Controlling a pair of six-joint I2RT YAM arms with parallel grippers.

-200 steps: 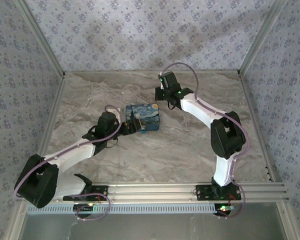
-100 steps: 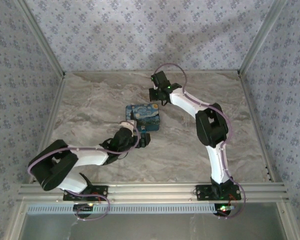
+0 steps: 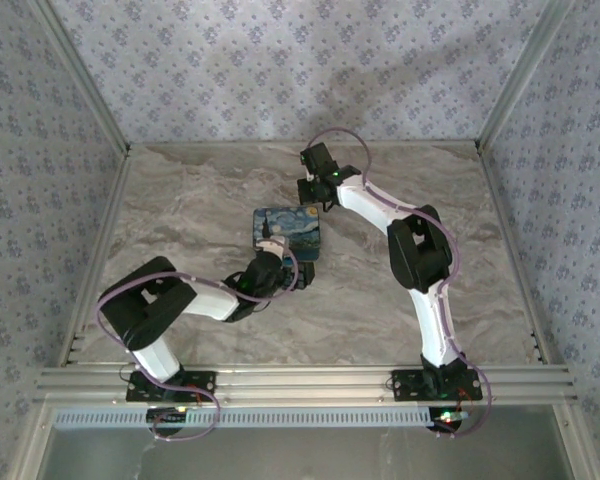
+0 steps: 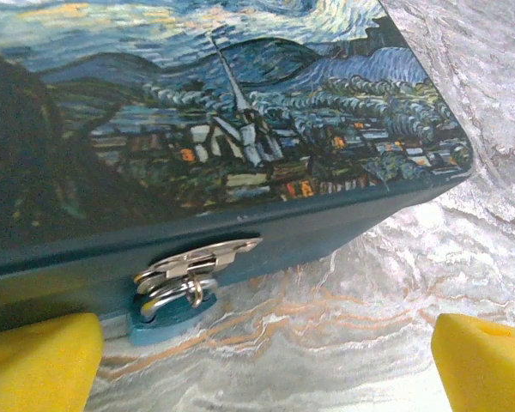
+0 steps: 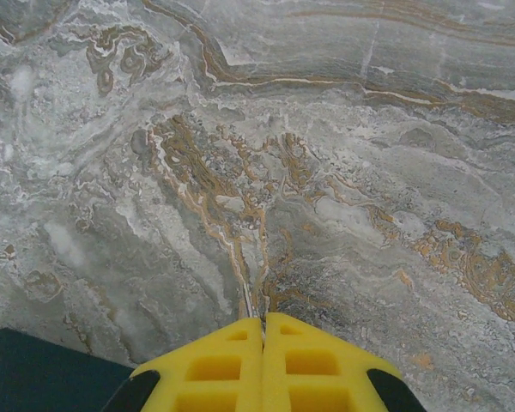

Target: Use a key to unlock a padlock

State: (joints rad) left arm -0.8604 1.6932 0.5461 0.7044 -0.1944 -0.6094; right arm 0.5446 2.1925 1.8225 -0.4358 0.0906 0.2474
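Robot lab test cell.
Aluminium posts [image 3: 80, 75] and floral-papered panels [image 3: 280, 70] box in a marble-look tabletop [image 3: 180, 190]; two arms [image 3: 420, 255] bolted to the near rail [image 3: 310, 380].

Night-sky painted tin [image 3: 287, 228] on marble tabletop [image 3: 180, 205], floral-patterned walls [image 3: 280, 70]

- Tin box [image 3: 288, 228] sits mid-table [image 3: 180, 200], the one solid block between the two arms.
- Left gripper [image 4: 262, 369] faces the tin's near side wall, pads [image 4: 39, 360] spread wide, bare marble between them.
- Padlock [image 4: 170, 307] hangs from the hasp [image 4: 197, 257] low on that wall, down at table level; hardly any gap under it.
- Wall beside the hasp is plain, with open marble in front.
- Right gripper [image 3: 312, 190] sits just past the tin's far corner, pads pressed together, open marble ahead.
- Far-left and right table areas are free.
- Enclosure walls [image 3: 280, 70] box in three sides.
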